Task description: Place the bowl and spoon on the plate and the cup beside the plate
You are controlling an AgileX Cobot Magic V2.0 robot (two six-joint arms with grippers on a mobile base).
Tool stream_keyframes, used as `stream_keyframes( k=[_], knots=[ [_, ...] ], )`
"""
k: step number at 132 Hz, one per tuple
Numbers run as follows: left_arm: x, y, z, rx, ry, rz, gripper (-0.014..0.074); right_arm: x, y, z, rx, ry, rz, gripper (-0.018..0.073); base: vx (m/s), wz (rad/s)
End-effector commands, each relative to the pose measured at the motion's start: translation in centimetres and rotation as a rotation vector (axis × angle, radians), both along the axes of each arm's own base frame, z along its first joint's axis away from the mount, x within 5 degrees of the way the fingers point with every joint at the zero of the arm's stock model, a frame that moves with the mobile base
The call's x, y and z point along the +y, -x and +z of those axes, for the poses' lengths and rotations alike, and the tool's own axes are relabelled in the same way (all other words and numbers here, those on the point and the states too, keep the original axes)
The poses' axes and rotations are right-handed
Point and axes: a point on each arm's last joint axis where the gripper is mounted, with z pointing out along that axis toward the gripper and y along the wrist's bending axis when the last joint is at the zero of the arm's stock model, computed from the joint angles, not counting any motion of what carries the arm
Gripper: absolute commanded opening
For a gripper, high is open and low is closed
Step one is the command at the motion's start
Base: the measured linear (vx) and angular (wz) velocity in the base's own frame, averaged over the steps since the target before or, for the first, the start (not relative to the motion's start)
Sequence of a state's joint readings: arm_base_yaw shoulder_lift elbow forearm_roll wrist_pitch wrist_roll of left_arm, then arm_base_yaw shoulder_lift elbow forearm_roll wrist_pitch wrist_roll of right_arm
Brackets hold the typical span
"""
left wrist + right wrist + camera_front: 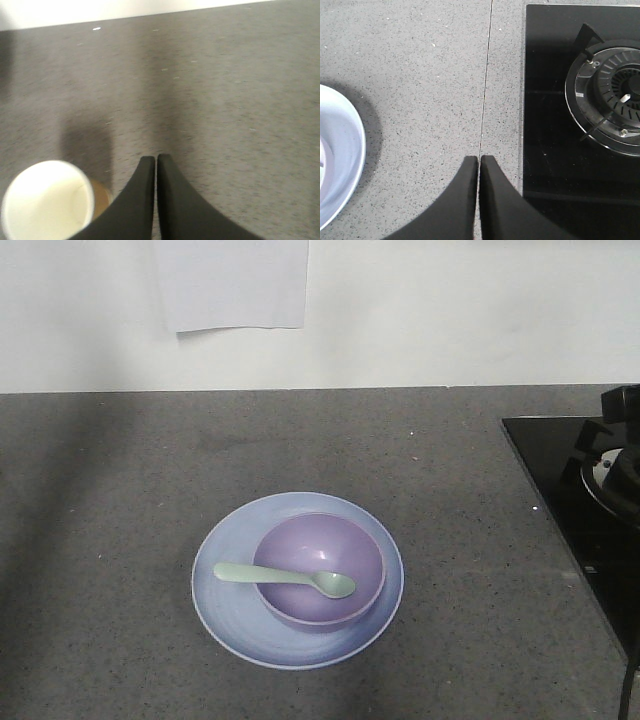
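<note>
Bowl and spoon on plate, cup apart

Front: I see the bowl (320,568) on the plate (225,605), spoon (285,579) across it. Left wrist: left gripper (156,159) clenched, empty, cup (47,200) beside it. Right wrist: right gripper (479,159) clenched, empty, between plate and stove (580,125)

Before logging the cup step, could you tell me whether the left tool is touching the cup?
Apart. The left wrist view shows the left tool shut and empty, with brown wall and grey counter between it and the cup's rim.

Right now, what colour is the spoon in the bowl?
Pale mint green spoon, clearest in the front-facing view.
</note>
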State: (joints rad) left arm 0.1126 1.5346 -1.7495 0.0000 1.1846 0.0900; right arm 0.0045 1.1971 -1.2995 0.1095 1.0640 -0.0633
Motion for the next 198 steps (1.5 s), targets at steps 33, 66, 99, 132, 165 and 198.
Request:
stream_keyframes(
  k=[33, 66, 99, 132, 165, 198],
  knots=[
    [4.7, 1.9, 2.3, -0.113, -0.018, 0.189, 0.0036, -0.1, 0.3, 1.7, -0.101, 0.002, -0.004, -0.0001, 0.00, 0.00],
    [8.7, 3.0, 1.7, -0.120, -0.002, 0.344, 0.0167, -0.1, 0.3, 1.7, -0.101, 0.002, -0.004, -0.0001, 0.00, 0.00],
    [10.7, 2.4, -2.5, 0.009, 0.055, 0.403, 0.0328, -0.1, 0.3, 1.7, -0.101, 0.002, -0.004, -0.0001, 0.00, 0.00],
    [11.0, 0.4, -5.4, 0.094, 0.132, 0.367, 0.0367, -0.1, 0.3, 1.7, -0.101, 0.002, -0.004, -0.0001, 0.00, 0.00],
    [11.9, -0.3, -6.6, 0.126, 0.108, 0.386, 0.0367, -0.1, 0.3, 1.7, -0.101, 0.002, -0.004, -0.0001, 0.00, 0.00],
    [13.7, 0.2, -6.8, 0.108, 0.123, 0.444, 0.0367, -0.1, 0.3, 1.7, -0.101, 0.002, -0.004, -0.0001, 0.00, 0.00]
  ],
)
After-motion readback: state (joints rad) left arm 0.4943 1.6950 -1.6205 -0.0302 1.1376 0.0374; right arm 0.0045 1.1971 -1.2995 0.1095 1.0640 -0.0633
